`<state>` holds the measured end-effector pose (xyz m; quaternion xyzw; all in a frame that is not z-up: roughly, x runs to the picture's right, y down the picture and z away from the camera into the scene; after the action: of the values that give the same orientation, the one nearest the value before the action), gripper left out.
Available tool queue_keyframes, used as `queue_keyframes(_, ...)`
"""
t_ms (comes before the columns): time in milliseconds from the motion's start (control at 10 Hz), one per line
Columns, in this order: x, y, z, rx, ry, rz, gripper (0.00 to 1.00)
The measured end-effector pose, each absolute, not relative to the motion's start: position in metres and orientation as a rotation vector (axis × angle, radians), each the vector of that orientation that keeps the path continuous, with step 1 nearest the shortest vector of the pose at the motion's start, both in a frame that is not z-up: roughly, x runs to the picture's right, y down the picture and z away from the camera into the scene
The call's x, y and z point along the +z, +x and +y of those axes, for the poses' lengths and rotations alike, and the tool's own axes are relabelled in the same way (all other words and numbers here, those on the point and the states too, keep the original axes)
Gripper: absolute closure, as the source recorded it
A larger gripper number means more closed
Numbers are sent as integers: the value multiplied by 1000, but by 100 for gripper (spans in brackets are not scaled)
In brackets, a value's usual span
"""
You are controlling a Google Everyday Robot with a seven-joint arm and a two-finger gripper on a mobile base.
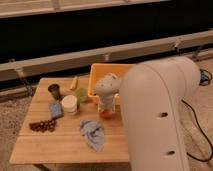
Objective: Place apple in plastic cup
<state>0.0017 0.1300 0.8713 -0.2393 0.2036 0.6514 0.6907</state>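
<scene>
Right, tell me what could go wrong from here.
The gripper is down over the apple, next to the yellow bin; a round apple may roll away if the grip is off-centre. The dark cup stands across the table beyond the white tub, so the carry could knock the tub.

place: robot lab | signs: wooden table (65, 145) on carpet (12, 117), robot hand (105, 108) low over it

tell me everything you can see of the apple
The apple is a small, round, red-orange fruit. It appears to rest on the wooden table just in front of the yellow bin. The gripper is directly over it, covering its top, so only the lower part shows; contact cannot be told.
</scene>
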Motion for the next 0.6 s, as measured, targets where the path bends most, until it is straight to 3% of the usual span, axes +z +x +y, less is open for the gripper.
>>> queue_keyframes(200, 846, 0, 112, 1455, -578, 424, 99)
queue_keyframes(600, 789, -11, 51, 1400, -764, 334, 100)
